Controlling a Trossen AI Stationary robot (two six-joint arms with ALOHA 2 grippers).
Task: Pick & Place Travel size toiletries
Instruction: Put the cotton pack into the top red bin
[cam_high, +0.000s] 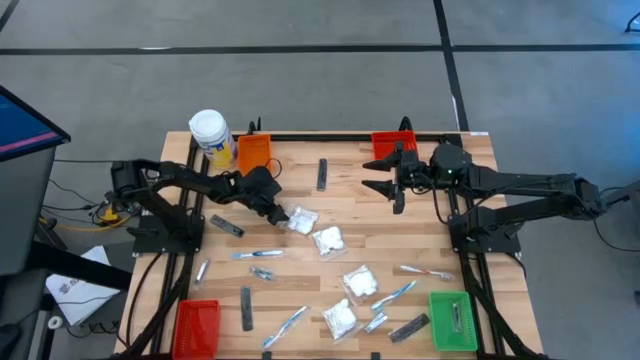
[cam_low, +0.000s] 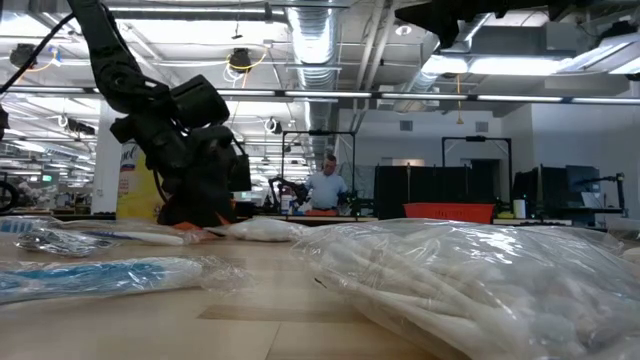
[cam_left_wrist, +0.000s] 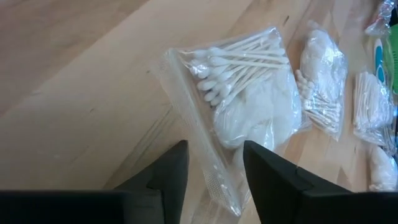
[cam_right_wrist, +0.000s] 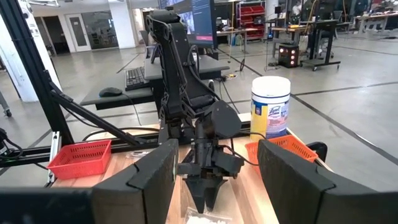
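Travel size toiletries lie scattered on the wooden table: white puffy packets, toothbrushes and dark flat bars. My left gripper slants down at one packet of cotton swabs left of centre. In the left wrist view the gripper is open, its fingers on either side of the packet's clear sealed edge. The packet lies flat on the table. My right gripper hangs open and level above the far right, holding nothing. My left gripper stands with its two fingers on either side of the packet's clear sealed edge, coming slanting down from the table's left. The packet lies flat on the table. Whether the fingers touch the plastic I cannot tell.
An orange bin and a white-capped yellow jar stand at the far left, a red bin at the far right. Another red bin sits near left, a green bin near right. A person stands in the room behind.
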